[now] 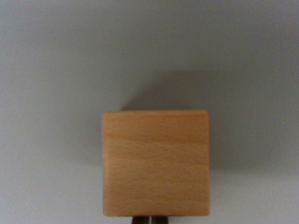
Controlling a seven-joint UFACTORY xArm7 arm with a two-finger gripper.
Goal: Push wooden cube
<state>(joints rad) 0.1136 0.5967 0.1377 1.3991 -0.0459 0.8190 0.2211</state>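
A light wooden cube (155, 163) with visible grain fills the lower middle of the wrist view and rests on a plain grey surface. Just below its near edge, at the bottom of the frame, two dark fingertips of my gripper (150, 219) peek in. They stand close together with only a thin pale gap between them and seem to touch or nearly touch the cube's near face. Nothing is held between them. The rest of the gripper is out of frame.
The grey surface (70, 70) spreads around the cube on all sides. The cube casts a soft shadow (196, 93) toward the upper right.
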